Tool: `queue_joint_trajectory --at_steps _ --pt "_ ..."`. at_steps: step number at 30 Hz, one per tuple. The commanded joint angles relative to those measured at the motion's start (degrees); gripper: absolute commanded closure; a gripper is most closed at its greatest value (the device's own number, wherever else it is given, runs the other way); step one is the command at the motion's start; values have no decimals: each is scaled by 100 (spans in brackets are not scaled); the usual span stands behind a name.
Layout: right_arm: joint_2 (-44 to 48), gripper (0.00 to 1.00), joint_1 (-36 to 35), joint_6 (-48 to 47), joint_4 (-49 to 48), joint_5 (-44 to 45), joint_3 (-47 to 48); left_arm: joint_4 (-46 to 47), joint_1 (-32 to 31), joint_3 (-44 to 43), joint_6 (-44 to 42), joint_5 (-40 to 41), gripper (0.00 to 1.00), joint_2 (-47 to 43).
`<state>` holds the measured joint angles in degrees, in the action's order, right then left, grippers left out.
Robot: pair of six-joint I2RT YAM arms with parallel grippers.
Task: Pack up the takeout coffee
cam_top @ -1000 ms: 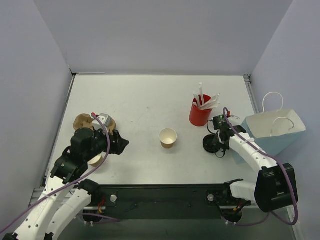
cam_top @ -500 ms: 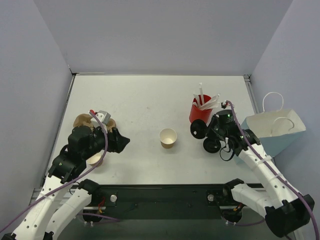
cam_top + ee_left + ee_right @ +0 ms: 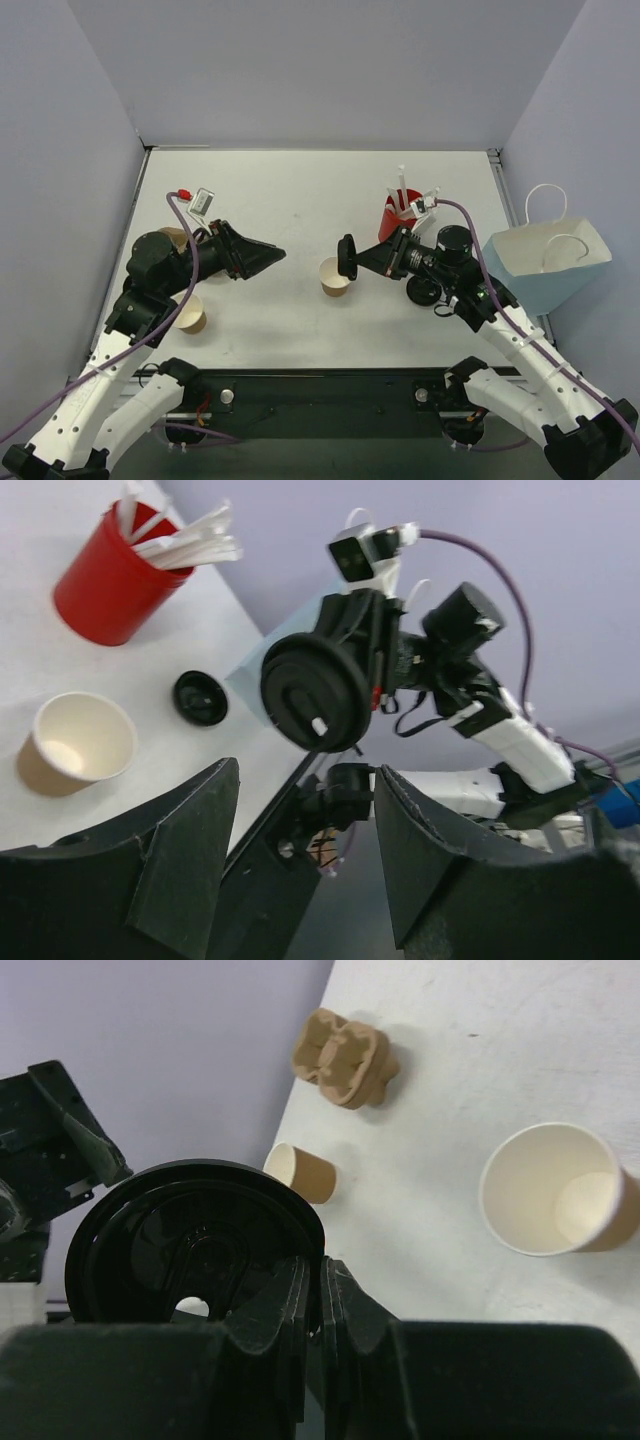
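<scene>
No cup with a lid on it is in view. An open tan paper cup (image 3: pixel 336 277), white inside, stands mid-table; it also shows in the left wrist view (image 3: pixel 75 750) and the right wrist view (image 3: pixel 555 1202). My right gripper (image 3: pixel 352 258) is shut on the rim of a round black lid (image 3: pixel 346 258), held on edge just above and right of that cup. The lid fills the right wrist view's left side (image 3: pixel 195 1245) and shows in the left wrist view (image 3: pixel 315 690). My left gripper (image 3: pixel 268 254) is open and empty, raised, left of the cup.
A second black lid (image 3: pixel 425 291) lies right of the cup. The red cup of straws (image 3: pixel 400 228) stands behind it. The blue bag (image 3: pixel 550 262) is at the right edge. Another lidless tan cup (image 3: pixel 190 318) and a brown cup carrier (image 3: pixel 168 238) sit at the left.
My right gripper has lifted a black lid from beside the red cup and carried it left to the open cup. My left gripper has risen and swung right, uncovering the second tan cup.
</scene>
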<state>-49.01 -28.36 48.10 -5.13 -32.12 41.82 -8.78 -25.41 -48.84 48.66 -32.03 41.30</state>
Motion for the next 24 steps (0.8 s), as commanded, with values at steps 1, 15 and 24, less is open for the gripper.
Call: queue_joint_trajectory --at_steps 1,15,24 --pt "59 100 -301 481 -1358 -453 -130 2142 -148 313 1137 -418 34 -157" --pt "-302 100 -1049 1509 -2045 -286 -157 3074 -807 797 -1359 -576 35 -8" --pt "-433 100 -1181 1624 -2090 -102 -148 3294 -1264 1017 -1562 -541 36 -8"
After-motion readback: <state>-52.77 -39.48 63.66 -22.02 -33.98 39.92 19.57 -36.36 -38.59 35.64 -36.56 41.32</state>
